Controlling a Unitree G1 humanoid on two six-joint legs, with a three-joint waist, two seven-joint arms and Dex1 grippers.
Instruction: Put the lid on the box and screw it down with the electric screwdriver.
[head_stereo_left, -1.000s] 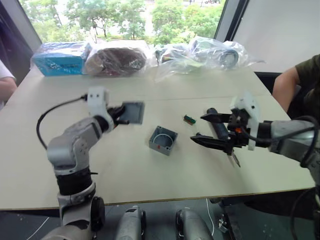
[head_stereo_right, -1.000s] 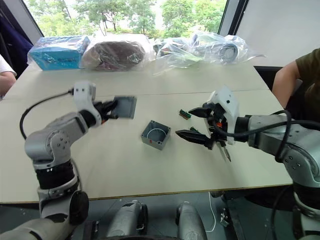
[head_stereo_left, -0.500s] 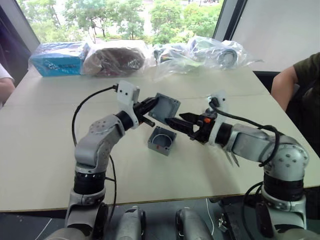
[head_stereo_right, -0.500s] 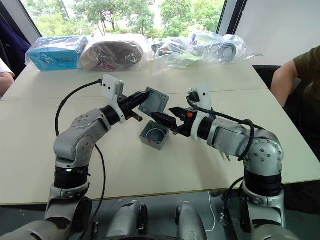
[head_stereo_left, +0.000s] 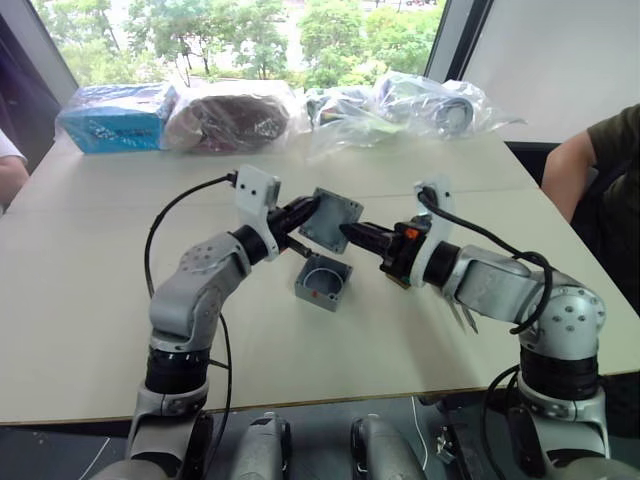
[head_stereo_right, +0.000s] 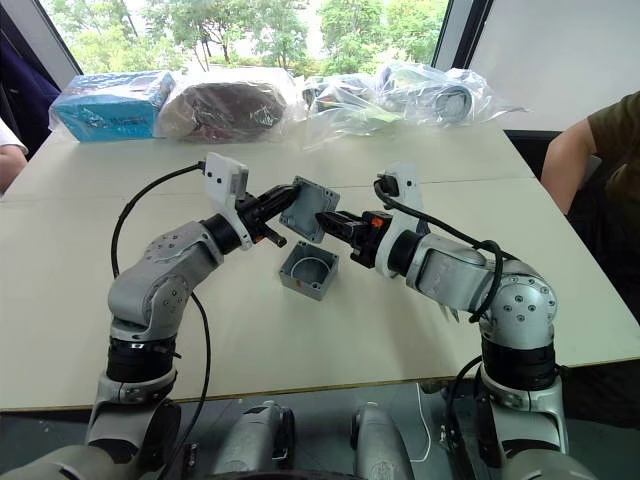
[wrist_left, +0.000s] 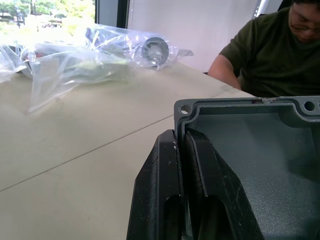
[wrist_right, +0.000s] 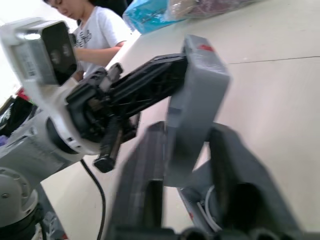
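Lid (head_stereo_left: 331, 219) pinched aloft by left gripper (head_stereo_left: 303, 216); right gripper (head_stereo_left: 352, 233) straddles its 3-o'clock edge, apparently for handover above box (head_stereo_left: 325, 281).

Both arms are built of rounded silver-grey shells with black joint bands. A white box-shaped camera housing is mounted just behind the left gripper (head_stereo_left: 312, 212), and a black cable is looped back from it along the arm. A white housing is set behind the orange-red-marked black body of the right gripper (head_stereo_left: 348, 234), trailed by a black cable. The fingers (wrist_left: 172, 200) are moulded in black, ribbed plastic.
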